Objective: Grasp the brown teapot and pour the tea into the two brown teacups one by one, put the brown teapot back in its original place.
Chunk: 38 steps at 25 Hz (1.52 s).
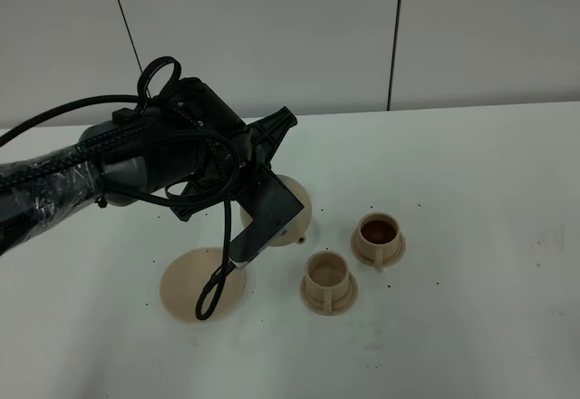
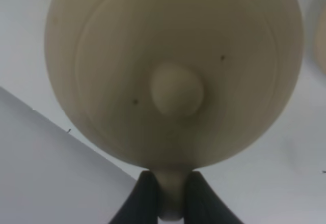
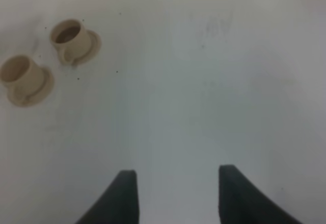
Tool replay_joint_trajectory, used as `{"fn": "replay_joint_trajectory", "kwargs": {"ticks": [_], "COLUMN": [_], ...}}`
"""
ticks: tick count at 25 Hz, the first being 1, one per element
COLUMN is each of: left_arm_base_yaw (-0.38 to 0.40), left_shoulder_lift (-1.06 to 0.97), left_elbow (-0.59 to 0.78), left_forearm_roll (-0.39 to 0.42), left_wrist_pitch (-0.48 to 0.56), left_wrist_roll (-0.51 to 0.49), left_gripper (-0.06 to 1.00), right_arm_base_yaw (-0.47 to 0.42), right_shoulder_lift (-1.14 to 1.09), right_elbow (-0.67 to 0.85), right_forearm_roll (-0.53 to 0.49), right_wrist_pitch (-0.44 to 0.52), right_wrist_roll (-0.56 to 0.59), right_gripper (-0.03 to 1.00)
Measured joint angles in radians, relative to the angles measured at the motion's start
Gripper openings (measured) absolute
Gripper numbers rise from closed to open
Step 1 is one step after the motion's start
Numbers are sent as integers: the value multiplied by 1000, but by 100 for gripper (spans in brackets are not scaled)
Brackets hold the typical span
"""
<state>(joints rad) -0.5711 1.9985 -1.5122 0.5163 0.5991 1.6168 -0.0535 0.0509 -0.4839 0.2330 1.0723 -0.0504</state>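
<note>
The brown teapot (image 2: 173, 66) fills the left wrist view, lid knob toward the camera. My left gripper (image 2: 172, 201) is shut on its loop handle. In the high view the left gripper (image 1: 272, 201) hides most of the teapot (image 1: 295, 201), which hangs between the flat round disc (image 1: 186, 283) and the two teacups. The farther teacup (image 1: 378, 234) holds dark liquid. The nearer teacup (image 1: 328, 278) looks pale inside. Both teacups (image 3: 69, 34) (image 3: 20, 74) stand on small saucers. My right gripper (image 3: 175, 193) is open over bare table, well away from them.
A black cable loop (image 1: 216, 290) dangles from the left arm over the flat disc. The white table (image 1: 471, 172) runs back to a pale panelled wall (image 1: 272, 27). Small dark specks dot the table around the cups.
</note>
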Motion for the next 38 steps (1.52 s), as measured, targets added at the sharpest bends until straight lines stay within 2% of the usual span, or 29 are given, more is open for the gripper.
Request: {"fn": "replay_joint_trajectory", "kwargs": {"ticks": [7, 23, 27, 33, 38], "left_arm_base_yaw": [-1, -1, -1, -1, -1], "left_shoulder_lift": [2, 2, 2, 2, -6], "left_elbow": [0, 1, 41, 73, 94], "left_forearm_roll": [12, 24, 29, 147, 158], "left_wrist_pitch": [-6, 12, -34, -94, -147], "left_wrist_roll": [-10, -196, -234, -360, -390], "left_gripper": [17, 17, 17, 17, 17], "right_arm_base_yaw": [0, 0, 0, 0, 0], "right_shoulder_lift": [0, 0, 0, 0, 0], "right_elbow": [0, 0, 0, 0, 0], "right_forearm_roll": [0, 0, 0, 0, 0], "right_wrist_pitch": [0, 0, 0, 0, 0], "right_wrist_roll": [0, 0, 0, 0, 0], "right_gripper": [36, 36, 36, 36, 36]}}
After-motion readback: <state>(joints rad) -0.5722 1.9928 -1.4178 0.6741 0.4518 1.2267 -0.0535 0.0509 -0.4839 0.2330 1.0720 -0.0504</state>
